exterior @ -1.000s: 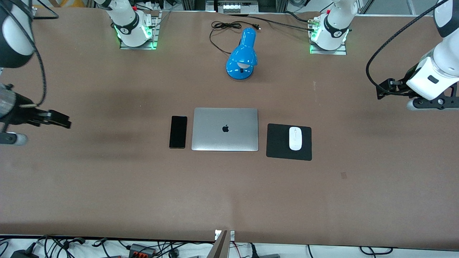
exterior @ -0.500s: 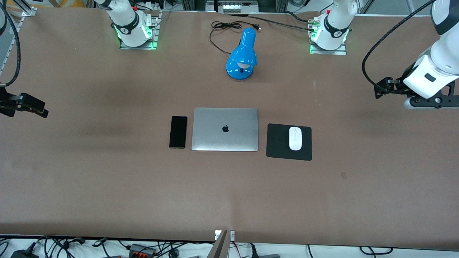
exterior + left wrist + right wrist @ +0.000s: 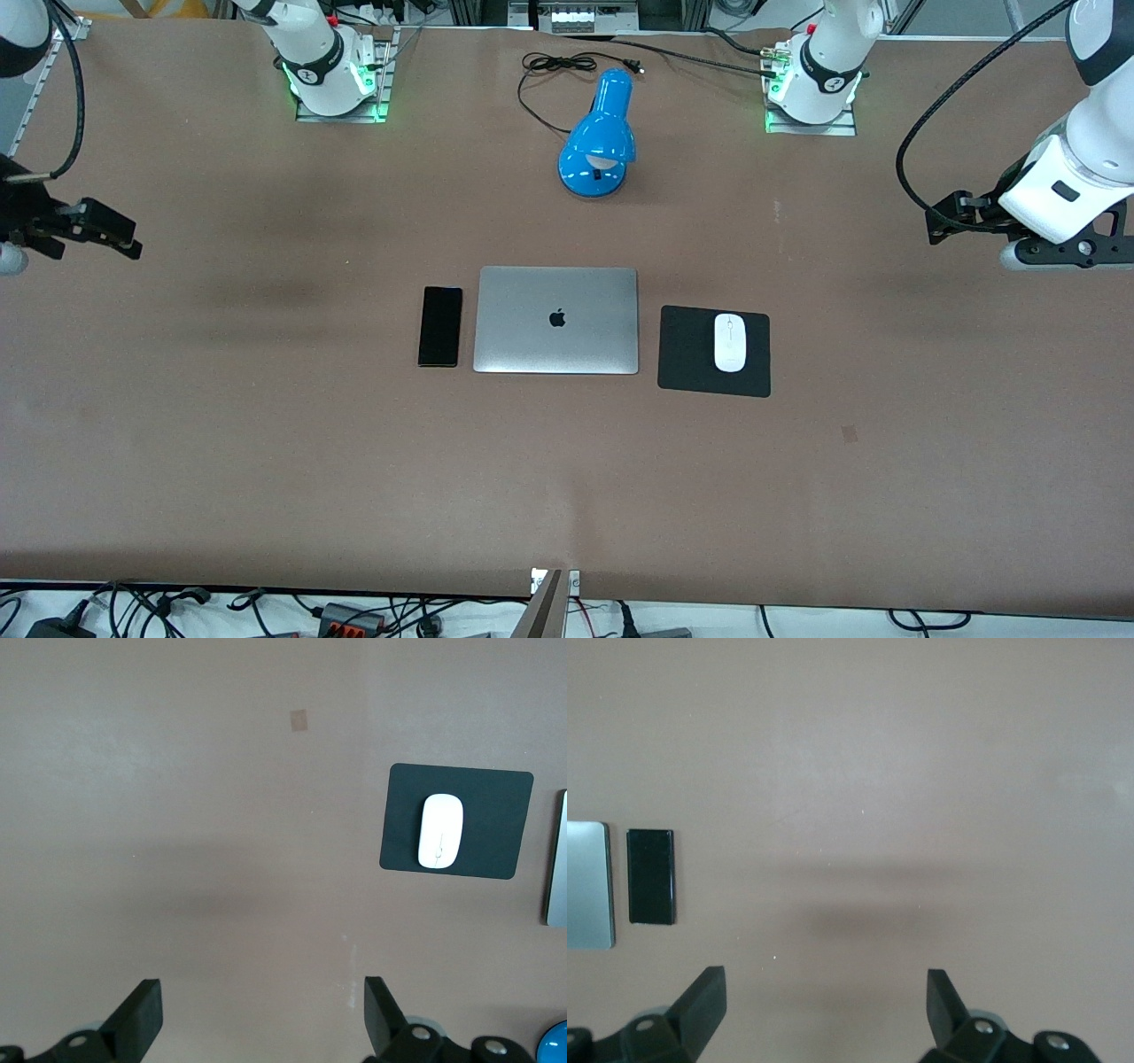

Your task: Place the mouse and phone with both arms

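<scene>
Phone (image 3: 440, 326) lies flat beside the closed laptop (image 3: 556, 320) toward the right arm's end, long axis running toward the robots' bases; mouse (image 3: 730, 342) sits on the mouse pad (image 3: 687, 350), likewise aligned. Right gripper (image 3: 111, 237) hangs over bare table (image 3: 567, 478) at its own end, well apart from the phone, fingers (image 3: 700, 1001) spread, empty. Left gripper (image 3: 952, 217) mirrors it, nearer the mouse, fingers (image 3: 142, 1019) spread, empty.

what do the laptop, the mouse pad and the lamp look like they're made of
Laptop: likely brushed aluminium, judging by its even silver-grey matte lid. Mouse pad: probably fabric or rubber, flat black with no glare. Lamp: glossy blue shell with bright highlights, painted metal or plastic; cannot tell which.
</scene>
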Robot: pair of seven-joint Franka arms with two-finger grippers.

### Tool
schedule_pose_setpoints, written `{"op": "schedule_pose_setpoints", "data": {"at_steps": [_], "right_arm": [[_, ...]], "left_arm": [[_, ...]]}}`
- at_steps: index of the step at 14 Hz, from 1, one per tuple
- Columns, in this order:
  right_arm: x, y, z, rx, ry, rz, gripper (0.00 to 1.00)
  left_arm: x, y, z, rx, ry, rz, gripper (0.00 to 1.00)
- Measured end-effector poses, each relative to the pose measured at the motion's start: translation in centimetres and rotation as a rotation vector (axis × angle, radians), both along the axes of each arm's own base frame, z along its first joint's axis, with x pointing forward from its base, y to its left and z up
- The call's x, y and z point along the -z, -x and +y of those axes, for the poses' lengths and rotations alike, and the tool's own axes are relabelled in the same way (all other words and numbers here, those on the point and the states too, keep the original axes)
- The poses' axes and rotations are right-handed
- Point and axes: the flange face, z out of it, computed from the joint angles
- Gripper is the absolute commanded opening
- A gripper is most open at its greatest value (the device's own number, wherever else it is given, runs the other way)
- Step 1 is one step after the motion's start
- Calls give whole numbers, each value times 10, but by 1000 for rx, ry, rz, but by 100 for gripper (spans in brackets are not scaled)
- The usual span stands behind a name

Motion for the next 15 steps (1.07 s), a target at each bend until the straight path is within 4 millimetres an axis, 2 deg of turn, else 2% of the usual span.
{"op": "schedule_pose_setpoints", "data": {"at_steps": [5, 15], "right_arm": [[9, 11, 0, -19, -1, 5, 100], [4, 12, 5, -29, 0, -7, 100]], "left_arm": [[0, 0, 5, -8, 0, 0, 100], [0, 0, 4, -8, 1, 0, 100]]}}
